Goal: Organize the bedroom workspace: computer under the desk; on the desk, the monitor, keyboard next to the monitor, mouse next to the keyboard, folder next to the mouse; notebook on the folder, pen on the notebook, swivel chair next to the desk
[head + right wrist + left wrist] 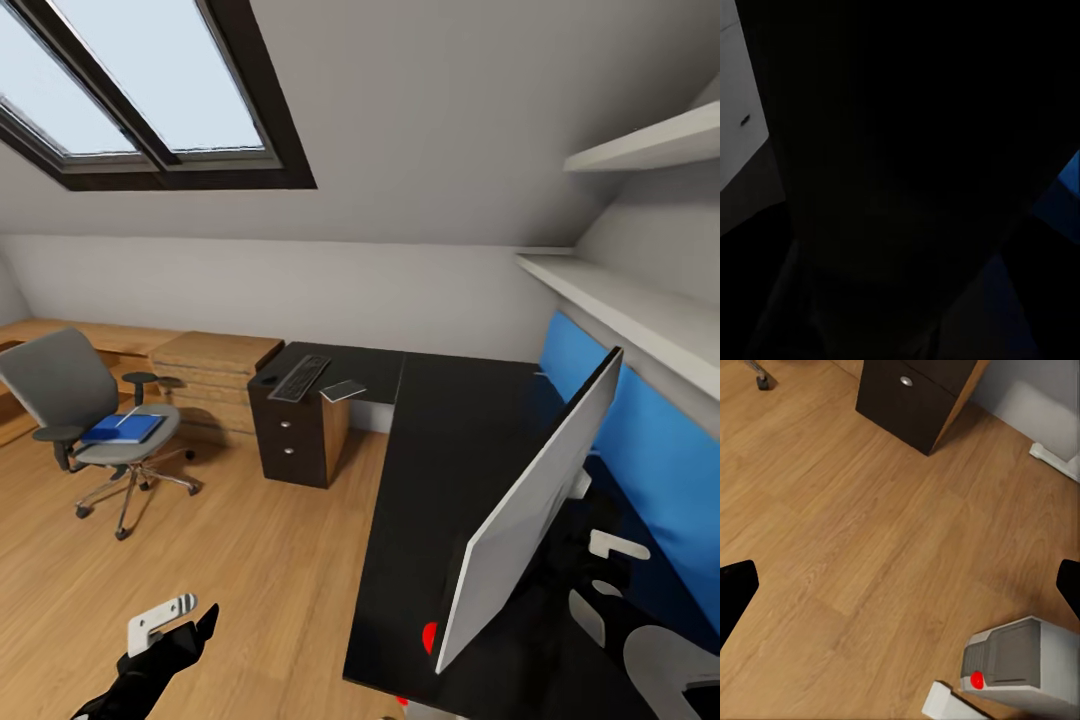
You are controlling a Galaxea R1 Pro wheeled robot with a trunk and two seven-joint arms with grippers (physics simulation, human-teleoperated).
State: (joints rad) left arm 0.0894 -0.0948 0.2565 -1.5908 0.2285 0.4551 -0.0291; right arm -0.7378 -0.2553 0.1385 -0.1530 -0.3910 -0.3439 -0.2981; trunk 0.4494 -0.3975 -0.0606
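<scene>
Bare wooden floor lies open between the swivel chair and the black counter. The counter's middle stretch is unoccupied; the monitor stands tilted across its near end, with the blue panel close behind. The computer sits on the floor near the left claw.

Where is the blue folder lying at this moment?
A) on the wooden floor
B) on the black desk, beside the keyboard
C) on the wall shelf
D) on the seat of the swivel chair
D: in the head view the blue folder lies flat on the grey seat of the swivel chair, away from the desk.
</scene>
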